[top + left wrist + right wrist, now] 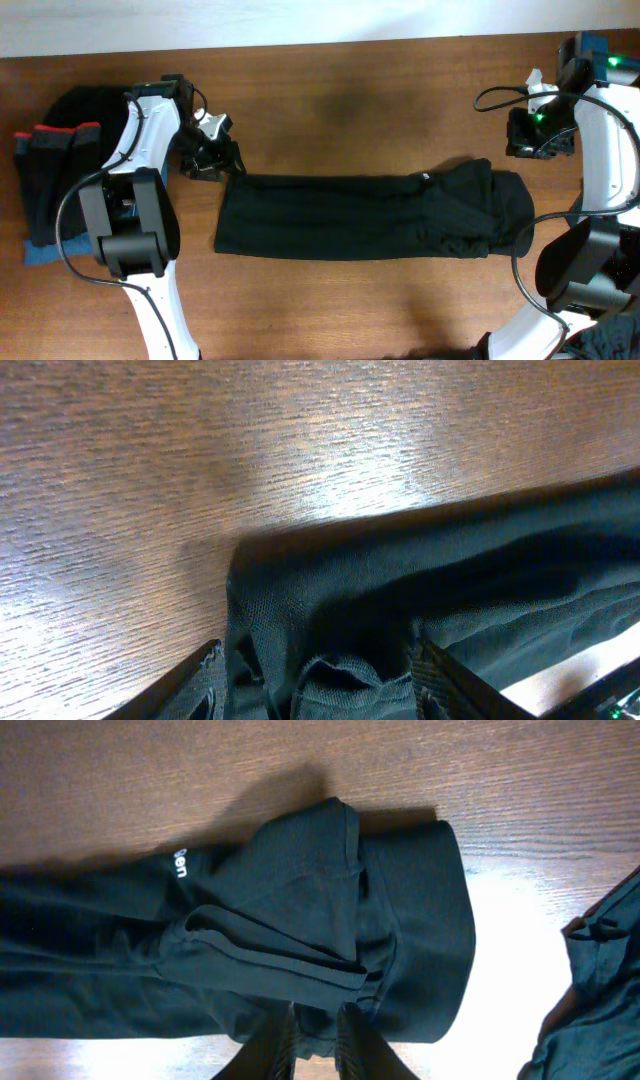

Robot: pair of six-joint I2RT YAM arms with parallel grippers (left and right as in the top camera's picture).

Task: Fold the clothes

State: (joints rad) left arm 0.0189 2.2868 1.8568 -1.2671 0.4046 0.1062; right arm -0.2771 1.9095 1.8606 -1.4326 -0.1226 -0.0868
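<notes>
A long plain black garment (350, 215) lies stretched across the middle of the table, its right end folded over in loose layers (330, 900). Small white lettering (178, 863) shows near its far edge. My left gripper (208, 160) is at the garment's far left corner. Its fingers are spread wide, with bunched black fabric (330, 660) between them (315, 685). My right gripper (535, 135) hovers above the table beyond the garment's right end. Its fingers (315, 1040) are nearly together, with nothing held between them.
A pile of other clothes (60, 160), black with red trim, lies on a blue cloth (40, 255) at the table's left edge. Another dark piece of fabric (595, 980) lies at the right, beside the garment's folded end. The table is brown wood (350, 90).
</notes>
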